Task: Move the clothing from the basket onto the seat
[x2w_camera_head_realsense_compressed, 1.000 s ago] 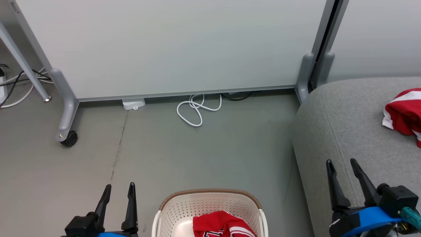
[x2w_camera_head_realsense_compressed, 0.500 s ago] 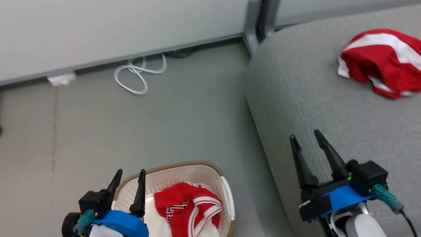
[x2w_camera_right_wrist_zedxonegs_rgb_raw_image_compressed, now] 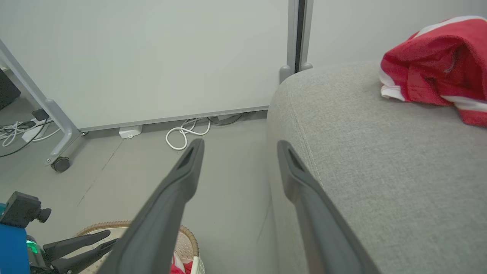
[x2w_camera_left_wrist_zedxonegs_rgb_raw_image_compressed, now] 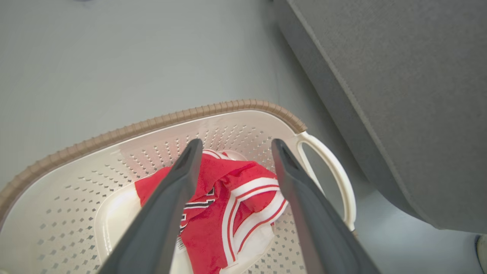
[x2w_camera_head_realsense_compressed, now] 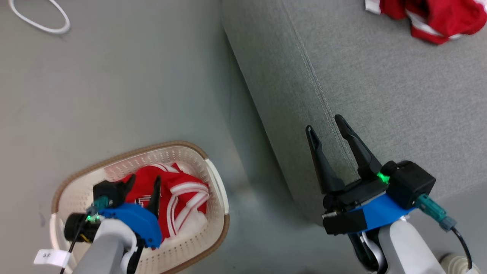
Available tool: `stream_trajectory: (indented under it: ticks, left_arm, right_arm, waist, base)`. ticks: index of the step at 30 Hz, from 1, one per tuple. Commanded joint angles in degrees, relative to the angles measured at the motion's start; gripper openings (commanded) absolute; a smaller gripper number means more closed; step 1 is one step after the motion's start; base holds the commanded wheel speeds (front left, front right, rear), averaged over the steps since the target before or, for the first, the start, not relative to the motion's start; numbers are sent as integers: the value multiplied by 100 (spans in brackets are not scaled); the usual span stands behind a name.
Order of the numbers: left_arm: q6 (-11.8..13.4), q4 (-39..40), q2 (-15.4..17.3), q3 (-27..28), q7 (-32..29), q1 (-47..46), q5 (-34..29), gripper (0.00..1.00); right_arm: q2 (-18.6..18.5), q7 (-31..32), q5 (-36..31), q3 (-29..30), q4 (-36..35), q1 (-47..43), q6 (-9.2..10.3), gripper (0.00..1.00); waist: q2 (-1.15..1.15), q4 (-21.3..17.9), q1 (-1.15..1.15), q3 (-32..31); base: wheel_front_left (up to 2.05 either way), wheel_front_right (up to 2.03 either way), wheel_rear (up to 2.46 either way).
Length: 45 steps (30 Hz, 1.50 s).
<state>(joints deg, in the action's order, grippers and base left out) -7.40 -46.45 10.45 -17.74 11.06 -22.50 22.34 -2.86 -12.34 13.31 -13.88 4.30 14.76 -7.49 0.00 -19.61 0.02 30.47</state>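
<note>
Lying lengthwise toward seat (x2w_camera_head_realsense_compressed: 380, 95): basket (x2w_camera_head_realsense_compressed: 186, 160)

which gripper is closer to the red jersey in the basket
Left. The left gripper hangs open over the jersey in the basket; the right gripper is open by the seat edge, well away.

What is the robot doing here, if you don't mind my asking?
The robot is moving red clothing from the basket on the floor to the grey seat. One red garment already lies on the seat; the jersey is in the basket. The left gripper hangs open over the jersey, not gripping it. The right gripper is open and empty by the seat's edge.
</note>
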Motion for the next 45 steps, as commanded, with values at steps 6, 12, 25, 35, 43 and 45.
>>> stream_trajectory:
  ticks: [6,12,25,35,43,45]
  left_arm:
    - [-8,-701,245,-409,-364,-736,-20,100]
    - [-9,-1079,313,-643,-566,-1331,-46,100]
    - [-7,-1613,-19,-1247,-1199,-2203,359,100]
    - [16,-1923,-501,-1347,-1332,-2521,942,100]
    - [459,-2285,-704,-1305,-1556,-2802,1118,100]
    - [538,-2331,-727,-1297,-1626,-2801,1214,100]
  right_arm:
    - [-2,-176,110,-133,-54,310,-1,100]
    - [-3,-246,195,-227,-163,489,-1,100]
    - [-3,-291,215,-289,-269,646,-1,100]
    - [-2,-288,-9,-110,-495,506,-1,100]
    - [-3,-228,-117,-59,-676,364,-1,100]
    - [-2,-200,-118,-56,-703,346,-1,100]
  waist:
    - [0,-108,-2,776]
    - [0,-207,-2,1318]
    - [0,-83,-2,1937]
    - [0,100,-2,2126]
    - [0,188,-2,2226]
    - [0,199,-2,2233]
  base:
    - [0,0,0]
    - [0,0,0]
    - [0,0,0]
    - [0,0,0]
    - [0,0,0]
    - [0,0,0]
